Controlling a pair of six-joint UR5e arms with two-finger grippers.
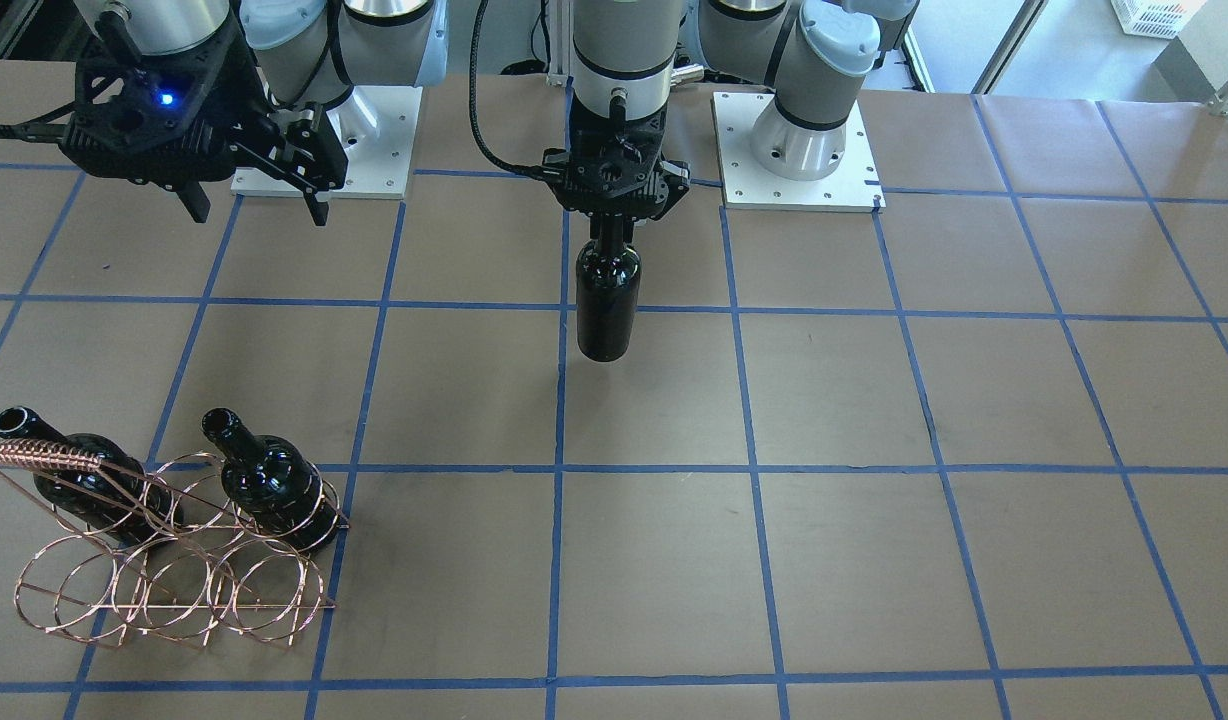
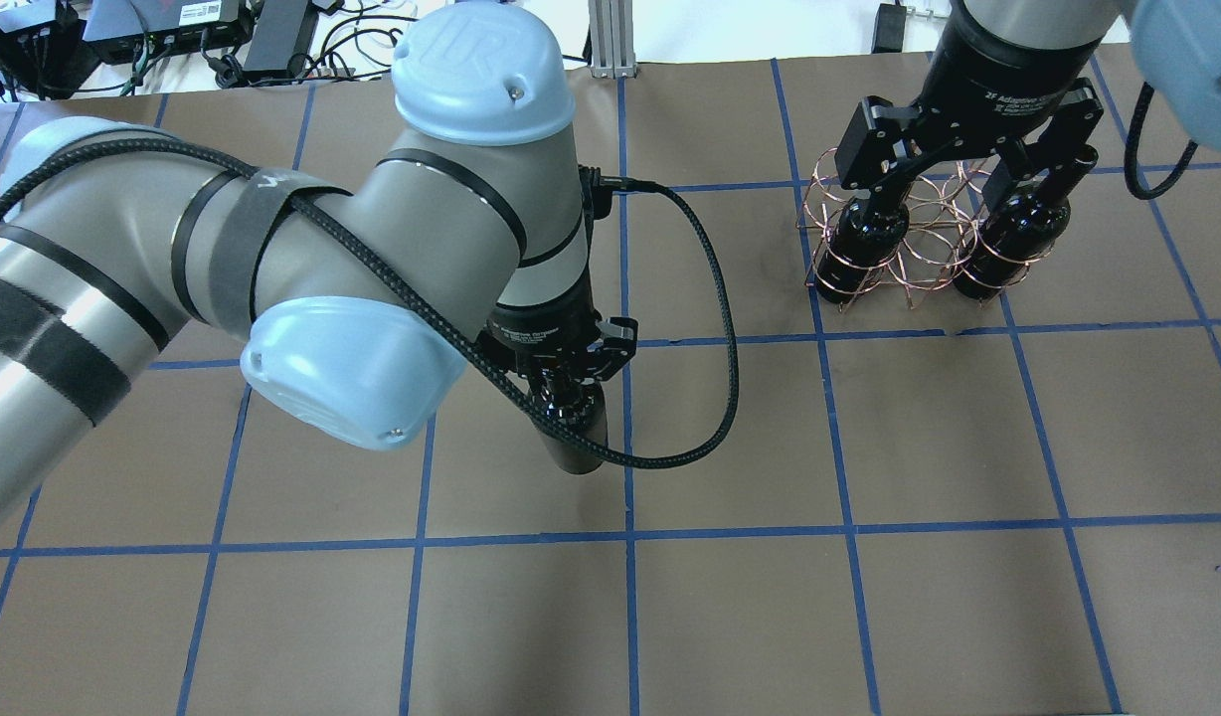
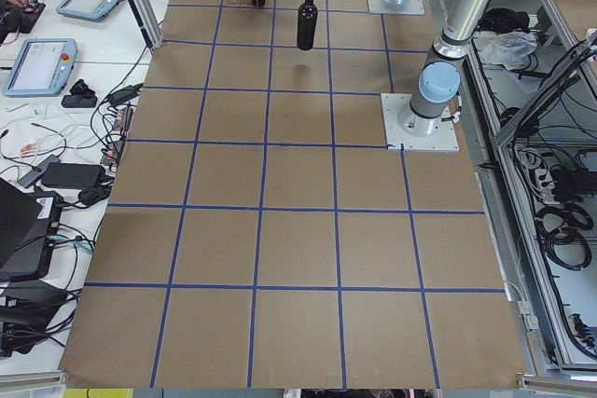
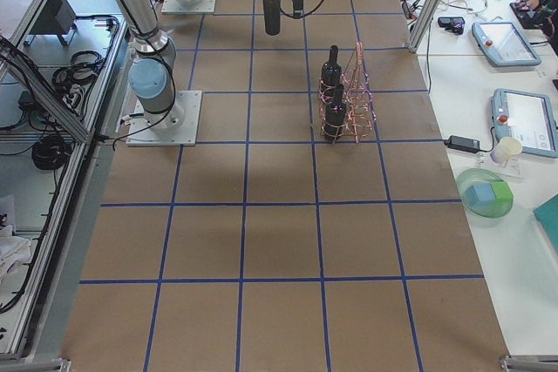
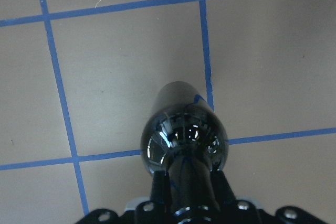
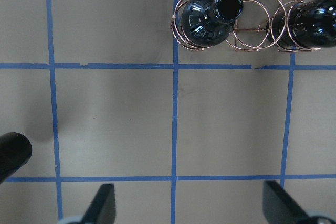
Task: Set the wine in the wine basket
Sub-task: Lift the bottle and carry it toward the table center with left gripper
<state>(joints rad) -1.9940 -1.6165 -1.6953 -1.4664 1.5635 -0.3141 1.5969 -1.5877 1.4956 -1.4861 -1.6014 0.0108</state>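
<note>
Closest in, our left gripper (image 1: 612, 228) is clamped on the neck of the wine (image 1: 608, 300), which hangs upright, base down, near mid-table and seemingly clear of the surface. The wine basket (image 1: 174, 575) lies well off to our right and farther out, with two other bottles (image 1: 271, 487) standing in its end rings and our right gripper (image 1: 259, 205) spread wide and empty high over that side. From overhead that gripper hides the rack's top, so we only judge that the middle ring is free.
</note>
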